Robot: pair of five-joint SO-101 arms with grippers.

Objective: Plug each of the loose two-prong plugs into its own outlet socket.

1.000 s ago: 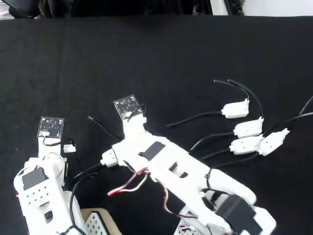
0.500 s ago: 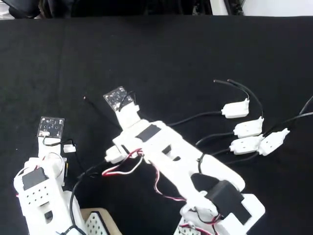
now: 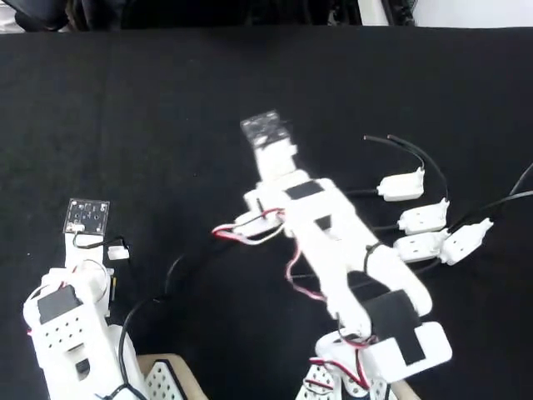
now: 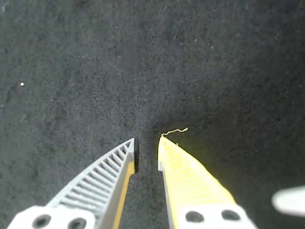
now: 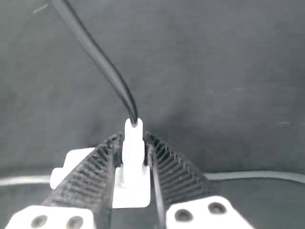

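Currently finds the right gripper [image 5: 133,136] clamped on a white plug [image 5: 133,152] at mid-table [image 3: 166,100], black cord [image 5: 105,67] running off its end. Places the cluster of white sockets [image 3: 423,217] toward the table's right side, apart from that plug. Notes the left gripper [image 4: 147,143] at the near-left corner, fingers narrowly parted, holding nothing.

The desk [image 3: 150,92] is showing a matte black, faintly speckled surface under even light. Beyond its far edge, dark shapes [image 3: 200,12] are sitting in shadow, and a white wall [image 3: 475,12] is showing at the far right corner.
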